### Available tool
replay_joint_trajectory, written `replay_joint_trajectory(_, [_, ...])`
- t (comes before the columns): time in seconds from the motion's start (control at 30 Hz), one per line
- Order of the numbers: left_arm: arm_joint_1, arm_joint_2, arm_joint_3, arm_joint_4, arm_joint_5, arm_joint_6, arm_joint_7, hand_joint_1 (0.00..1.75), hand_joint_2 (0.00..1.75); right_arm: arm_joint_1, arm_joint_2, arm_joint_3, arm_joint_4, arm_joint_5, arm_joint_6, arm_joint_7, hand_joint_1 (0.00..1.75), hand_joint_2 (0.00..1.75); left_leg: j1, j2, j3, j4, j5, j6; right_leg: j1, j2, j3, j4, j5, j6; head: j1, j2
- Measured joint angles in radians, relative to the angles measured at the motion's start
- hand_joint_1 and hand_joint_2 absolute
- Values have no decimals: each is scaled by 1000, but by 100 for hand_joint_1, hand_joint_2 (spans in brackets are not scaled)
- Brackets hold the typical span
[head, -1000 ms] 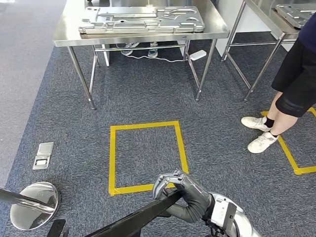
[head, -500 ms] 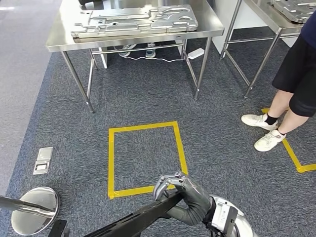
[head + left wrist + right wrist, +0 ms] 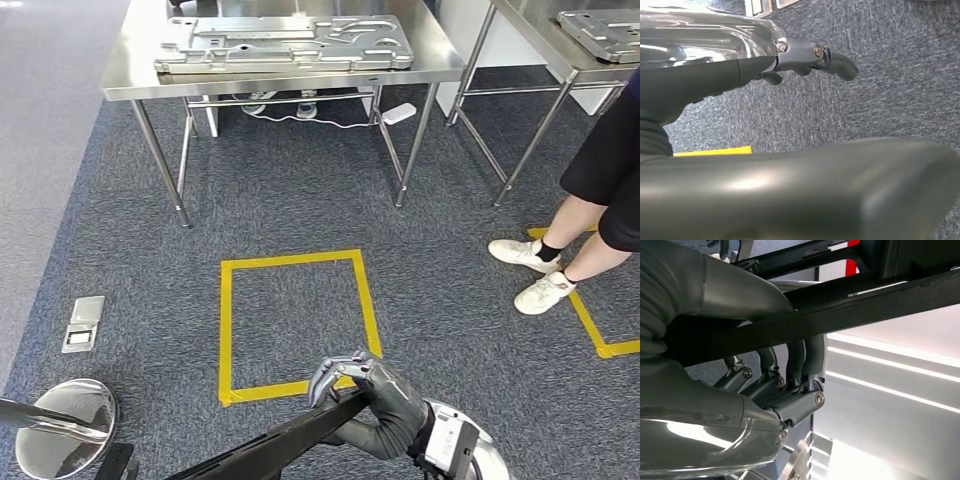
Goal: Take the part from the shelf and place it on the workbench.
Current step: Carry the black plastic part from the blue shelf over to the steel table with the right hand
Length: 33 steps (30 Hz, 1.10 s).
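Floor plate point(image 3: 81, 323): a small metal cover set into the grey carpet point(image 3: 302, 200) at the far left, near the edge of the paler floor.
Round base point(image 3: 64, 428): a shiny disc low on the left, with a dark bar lying across it.
Left hand point(image 3: 810, 57): seen in the left wrist view, its dark fingers reach out over the carpet and touch nothing; I cannot tell from this close view whether anything is in its grasp.
Part point(image 3: 279, 445): a long, flat black bar that runs from the bottom edge of the head view up and to the right, held above the carpet and well apart from the steel tables.
Yellow square point(image 3: 296, 322): a tape outline on the carpet in the middle, between the robot and the near table; the bar's upper end sits just over its lower right corner.
Right hand point(image 3: 370, 395): it grips the upper end of the black bar, fingers curled over the top edge; the right wrist view shows those fingers point(image 3: 791, 385) wrapped round the bar.
Surface point(image 3: 136, 60): a steel table straight ahead carrying a large flat metal panel point(image 3: 283, 42) with cut-outs.
Second surface point(image 3: 543, 30): another steel table at the upper right with a grey panel on it.
Person point(image 3: 596, 190): stands at the right in dark clothing and white shoes point(image 3: 528, 270), by a strip of yellow tape.
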Motion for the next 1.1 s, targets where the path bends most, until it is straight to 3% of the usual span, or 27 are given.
replay_joint_trajectory(0.07, [-1, 0, -2, 0, 0, 0, 0, 0, 175, 0, 0, 0, -1, 1, -2, 0, 175, 175, -2, 0, 7, 2, -8, -9, 3, -2, 45, -108, 54, -7, 0, 0])
replay_joint_trajectory(0.1, [-1, 0, -3, 0, 0, -1, 1, 0, 175, 1, 0, 0, -2, 2, -4, 0, 175, 175, -2, 0, 6, 4, -11, -14, 5, -3, 57, -138, 61, -12, 0, 0])
replay_joint_trajectory(0.2, [-3, 2, -7, 0, 0, -4, 2, 0, 175, 6, 2, 0, -6, 7, -11, 1, 175, 175, -3, 1, 3, 4, -15, -28, 7, -1, 60, -159, 54, -26, 1, 0])
replay_joint_trajectory(0.27, [-5, 2, -10, 0, -1, -4, 2, 0, 175, 9, 3, 0, -11, 11, -14, 1, 175, 175, -2, 0, -6, 31, -36, -38, 2, -1, 65, -163, 53, -35, 0, 0])
replay_joint_trajectory(0.37, [-5, 3, -13, 0, 0, -4, 3, 0, 175, 14, 5, 0, -15, 14, -19, 1, 175, 175, 1, 0, -87, 198, -115, -51, 0, -3, 72, -165, 49, -45, 0, 0])
replay_joint_trajectory(0.4, [-3, 3, -13, 0, 0, -4, 3, 0, 175, 17, 5, 0, -16, 15, -20, 1, 175, 175, 2, 0, -117, 251, -129, -53, 0, -3, 73, -165, 47, -46, 0, 0])
replay_joint_trajectory(0.43, [-2, 3, -13, 0, 0, -4, 3, 0, 175, 20, 5, 0, -16, 16, -21, 1, 175, 175, 2, 0, -135, 275, -125, -53, 0, -2, 76, -165, 45, -47, 0, 0])
replay_joint_trajectory(0.47, [-2, 3, -14, 0, 0, -4, 4, 0, 175, 23, 5, 0, -16, 16, -21, 1, 175, 175, 2, 0, -133, 260, -101, -52, 1, -1, 80, -165, 42, -46, 0, 0])
replay_joint_trajectory(0.53, [-2, 3, -16, 0, 0, -4, 4, 0, 175, 24, 5, 0, -16, 16, -21, 1, 175, 175, 1, -1, -83, 140, -23, -44, 0, 1, 92, -165, 35, -43, 0, 0])
replay_joint_trajectory(0.6, [-3, 4, -19, 0, 0, -4, 5, 0, 175, 25, 5, 0, -17, 16, -22, 1, 175, 175, -5, -2, -38, 37, 20, -32, 2, 3, 97, -163, 28, -34, 0, 0])
replay_joint_trajectory(0.67, [-4, 4, -20, 0, -1, -4, 6, 0, 175, 27, 5, 0, -17, 16, -22, 1, 175, 175, -10, -4, -29, 14, 16, -23, 3, 4, 96, -165, 26, -23, 0, 0])
replay_joint_trajectory(0.77, [-4, 4, -21, 0, -1, -4, 6, 0, 175, 29, 4, -1, -21, 16, -23, 1, 175, 175, -3, -4, -21, 0, 18, -10, 2, 2, 93, -149, 9, -9, 1, 0])
replay_joint_trajectory(0.8, [-5, 4, -21, 0, -1, -4, 6, 0, 175, 29, 4, -1, -21, 16, -23, 1, 175, 175, 0, -3, -18, -5, 19, -5, 3, 2, 79, -115, -12, -7, 1, 0])
replay_joint_trajectory(0.87, [-5, 3, -21, 0, -1, -4, 7, 0, 175, 31, 3, -1, -22, 16, -24, 0, 175, 175, 1, -1, -14, -7, 18, 2, 1, 1, 19, 6, -69, -3, 1, 0])
replay_joint_trajectory(0.9, [-5, 2, -21, 0, -1, -4, 7, 0, 175, 34, 2, -1, -22, 17, -25, 1, 175, 175, 1, 0, -14, -6, 16, 3, 1, 1, -13, 65, -88, -1, 1, 0])
replay_joint_trajectory(0.93, [-5, 2, -22, 0, -2, -4, 8, 0, 175, 36, 1, -1, -22, 17, -25, 1, 175, 175, 1, 0, -12, -6, 15, 3, 0, 1, -35, 98, -89, 1, 1, 0])
replay_joint_trajectory(0.97, [-5, 1, -22, 0, -2, -4, 9, 0, 175, 38, 0, -1, -22, 18, -25, 1, 175, 175, 1, 0, -9, -6, 12, 3, 0, 1, -37, 92, -70, 4, 1, 0])
replay_joint_trajectory(1.0, [-5, 1, -23, 0, -3, -4, 10, 0, 175, 38, 0, -1, -22, 18, -26, 1, 175, 175, 2, 0, -5, -6, 9, 1, 0, 0, -19, 46, -34, 5, 1, 0])
replay_joint_trajectory(1.07, [-5, 0, -24, 0, -3, -4, 11, 0, 175, 38, -1, -1, -21, 19, -26, 1, 175, 175, 1, -1, 7, -5, 0, -8, 1, -2, 40, -88, 35, 3, 1, 0])
replay_joint_trajectory(1.1, [-5, -1, -24, 0, -4, -4, 12, 0, 175, 38, -1, -1, -21, 19, -26, 1, 175, 175, -1, -1, 9, -4, -4, -14, 2, -2, 61, -135, 51, -1, 1, 0])
